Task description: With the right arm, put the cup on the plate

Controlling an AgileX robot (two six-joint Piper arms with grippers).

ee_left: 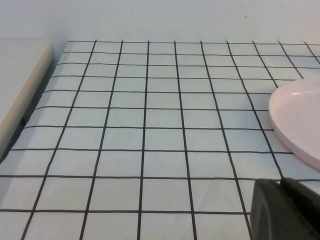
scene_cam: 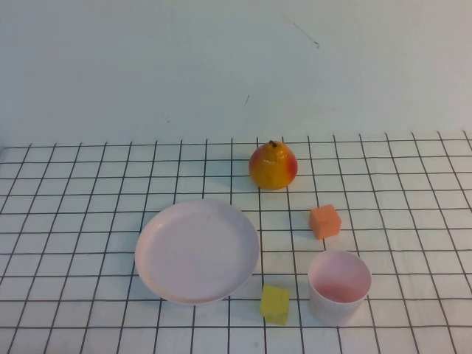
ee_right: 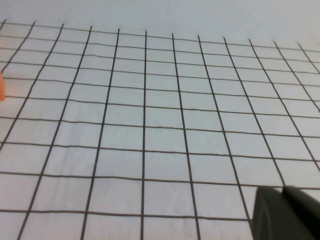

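Observation:
The pale pink cup (scene_cam: 339,286) stands upright on the grid cloth at the front right. The pale pink plate (scene_cam: 197,251) lies to its left, apart from it, with nothing on it. Its rim also shows in the left wrist view (ee_left: 300,117). Neither arm shows in the high view. My left gripper (ee_left: 280,181) shows in its wrist view as two dark fingers pressed together over bare cloth, near the plate's edge. My right gripper (ee_right: 282,189) looks the same in its wrist view, shut and empty over bare cloth. The cup is out of both wrist views.
A yellow-red pear (scene_cam: 273,165) stands behind the plate. An orange cube (scene_cam: 325,221) lies between the pear and the cup; its edge shows in the right wrist view (ee_right: 1,85). A yellow cube (scene_cam: 275,304) lies between plate and cup. A pale wall rises behind the table.

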